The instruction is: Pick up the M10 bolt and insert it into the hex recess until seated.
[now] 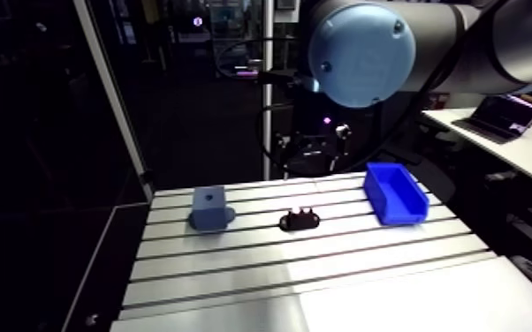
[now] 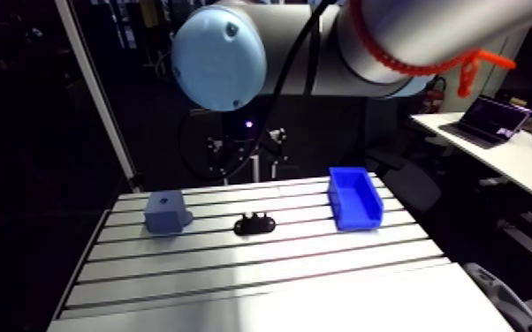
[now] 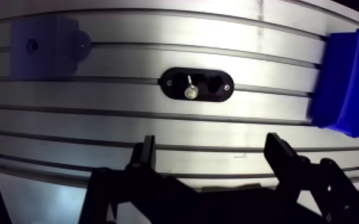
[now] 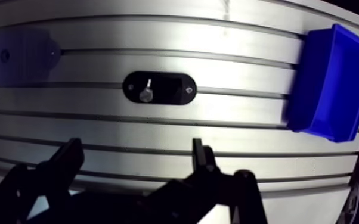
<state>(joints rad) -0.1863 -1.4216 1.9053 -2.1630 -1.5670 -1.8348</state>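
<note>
Black oval plate [image 3: 209,85], one, lies mid-way across the counter [image 3: 158,125] bearing one silver bolt [image 3: 189,91]; one grey block [image 3: 45,44] leftward, one blue bin [image 3: 346,83] at the right edge. My fingers [image 3: 146,156] hang above, wide apart, empty.

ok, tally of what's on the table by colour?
Blue: 1, bin
Grey-blue: 1, block
Black: 1, oval holder
Silver: 1, bolt, standing in the holder
Total: 4
</note>
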